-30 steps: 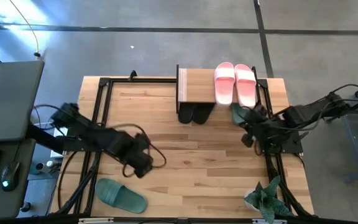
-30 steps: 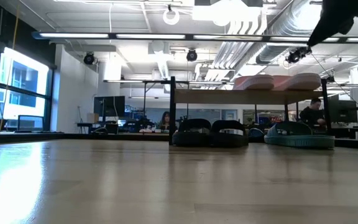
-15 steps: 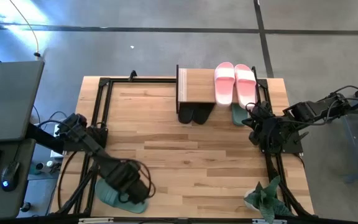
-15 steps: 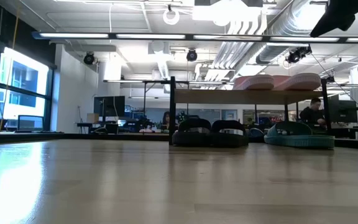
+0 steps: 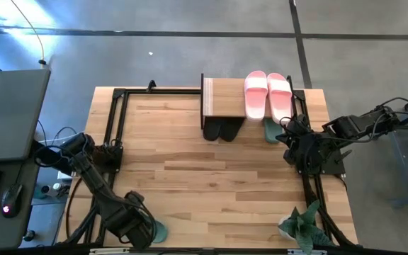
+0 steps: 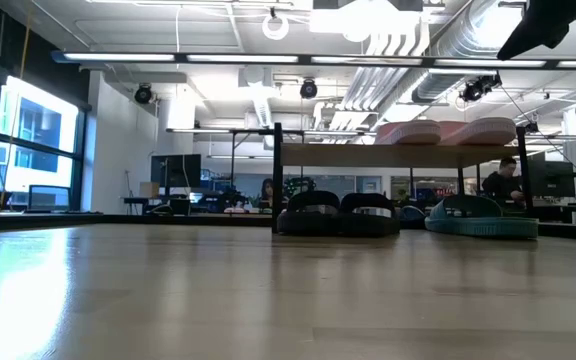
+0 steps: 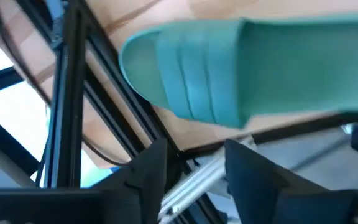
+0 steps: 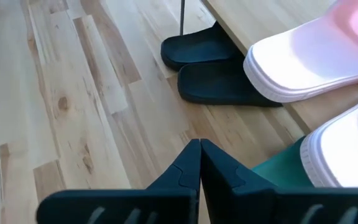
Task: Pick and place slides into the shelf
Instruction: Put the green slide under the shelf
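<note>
High view: my left claw [image 5: 139, 228] sits at the near left edge of the table [image 5: 211, 177], directly over a green slide [image 5: 158, 231], of which only a sliver shows beside the wrist. My right claw [image 5: 287, 133] waits near the shelf [image 5: 225, 99] at the far right. The shelf carries the pink slides [image 5: 268, 94] side by side on its plank top; the black slides [image 5: 220, 130] poke out from beneath it, and a second green slide [image 5: 271, 130] lies on the table under the shelf, next to the right claw.

Low view: the black pair [image 6: 338, 215] rests under the shelf top [image 6: 388, 155], the pink pair [image 6: 446, 131] on top, and the second green slide [image 6: 480, 218] on the table just beside the black pair. Part of an arm [image 6: 553, 22] hangs in the upper corner.

Left wrist view: the green slide [image 7: 241, 68] lies ahead of my left fingers [image 7: 148, 171], which stand parted and grasp nothing; the slide is not between them.

Right wrist view: my right fingers [image 8: 191, 165] are clenched tip to tip on nothing, pointing toward the black slides [image 8: 213, 68], with the pink soles [image 8: 303, 62] above and green [image 8: 281, 168] just beside.
</note>
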Motion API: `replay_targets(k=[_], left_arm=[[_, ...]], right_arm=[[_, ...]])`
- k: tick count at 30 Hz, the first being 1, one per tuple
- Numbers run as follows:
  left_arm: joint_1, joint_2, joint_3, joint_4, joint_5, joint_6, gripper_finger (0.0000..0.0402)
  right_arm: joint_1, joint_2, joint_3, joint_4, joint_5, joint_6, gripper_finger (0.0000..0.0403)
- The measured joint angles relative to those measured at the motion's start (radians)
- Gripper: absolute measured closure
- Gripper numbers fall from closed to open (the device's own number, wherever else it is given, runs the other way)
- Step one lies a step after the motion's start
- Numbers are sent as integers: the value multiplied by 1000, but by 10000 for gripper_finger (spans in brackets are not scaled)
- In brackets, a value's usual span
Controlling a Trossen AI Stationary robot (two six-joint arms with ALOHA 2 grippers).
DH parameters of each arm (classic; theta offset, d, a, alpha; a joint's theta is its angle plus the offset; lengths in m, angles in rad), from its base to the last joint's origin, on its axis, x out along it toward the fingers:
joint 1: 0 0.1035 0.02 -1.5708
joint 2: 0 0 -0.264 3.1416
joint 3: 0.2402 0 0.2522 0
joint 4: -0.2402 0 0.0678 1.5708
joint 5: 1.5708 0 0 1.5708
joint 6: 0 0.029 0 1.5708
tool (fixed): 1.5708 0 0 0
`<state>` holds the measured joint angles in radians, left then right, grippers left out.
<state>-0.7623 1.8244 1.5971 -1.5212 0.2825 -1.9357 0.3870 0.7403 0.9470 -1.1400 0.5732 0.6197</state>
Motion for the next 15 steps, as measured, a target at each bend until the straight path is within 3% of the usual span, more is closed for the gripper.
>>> replay_targets(k=[3,11,15], left_arm=[[3,0,-56,34,-1,-10,224],[17,1,-204,317,16,-16,176],[16,21,-275,311,103,-70,171]], right_arm=[[0,0,0,0,-1,0,402],[0,0,0,0,-7,0,402],[0,0,0,0,-5,0,402]])
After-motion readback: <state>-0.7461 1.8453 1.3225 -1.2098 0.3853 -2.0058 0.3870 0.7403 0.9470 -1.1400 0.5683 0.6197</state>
